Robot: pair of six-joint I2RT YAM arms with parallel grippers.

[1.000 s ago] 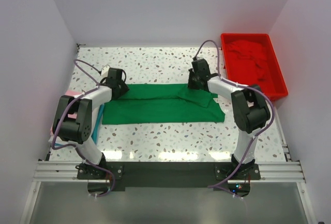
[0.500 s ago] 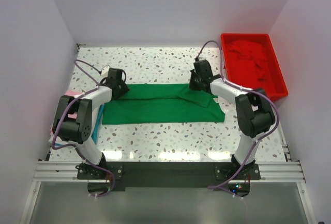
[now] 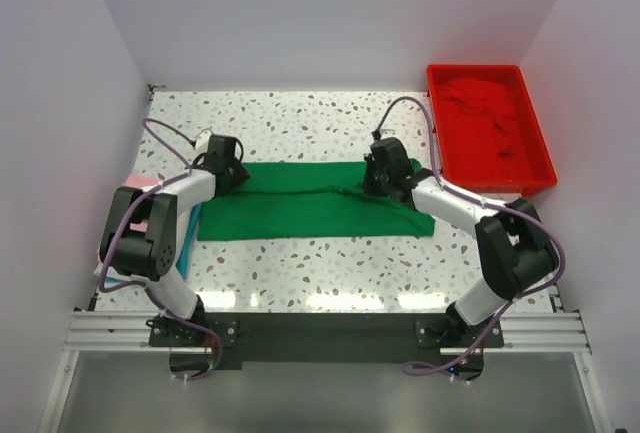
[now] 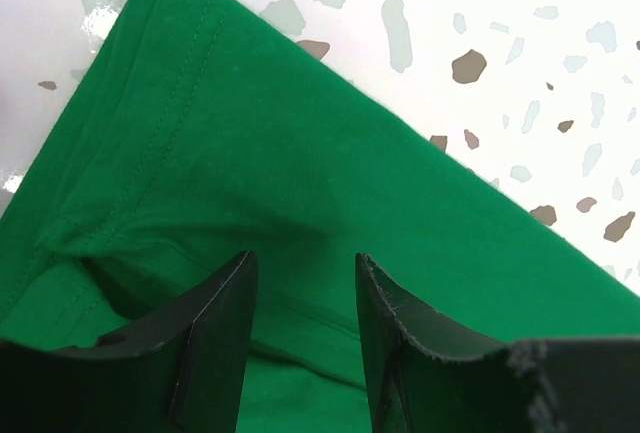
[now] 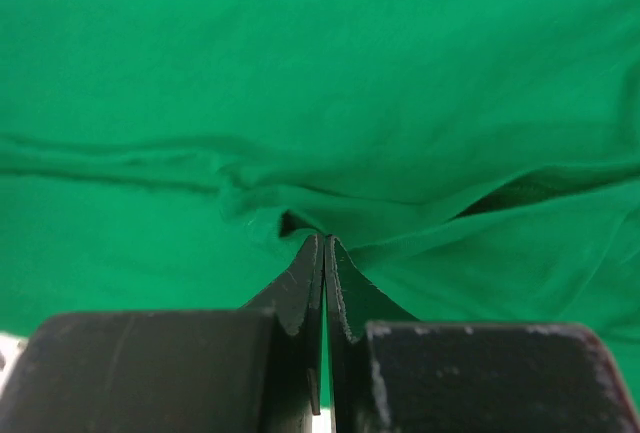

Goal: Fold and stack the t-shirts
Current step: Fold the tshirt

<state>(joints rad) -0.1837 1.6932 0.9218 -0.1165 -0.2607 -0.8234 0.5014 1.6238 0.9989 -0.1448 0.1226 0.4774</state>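
Status at this moment:

- Green shirt (image 3: 300,211) lay flat across the middle of the tabletop (image 3: 300,123) as a long band running left to right, with a fold line along its length.
- My left arm (image 3: 160,223): elbow was bent up at the left edge, forearm angled away and to the right, wrist low over the shirt's far-left corner. Left fingers (image 4: 215,343) stood apart, about half spread, pointing down at the cloth beside a stitched hem. Nothing was gripped between them. Couldn't tell if the tips touched the cloth.
- My right arm (image 3: 470,215): elbow was out on the right, near the tray, forearm stretched left and away, low over the shirt's right part. Right fingers (image 5: 298,298) were pressed together, clamped on a small pucker of green cloth. Wrinkles ran into the tips from both sides.
- Red tray (image 3: 545,165) sat at the far-right corner, close beside the green shirt's right end, with a red shirt (image 3: 485,118) crumpled inside it.
- Pink shirt (image 3: 141,184) was at the left edge, mostly hidden behind my left arm.
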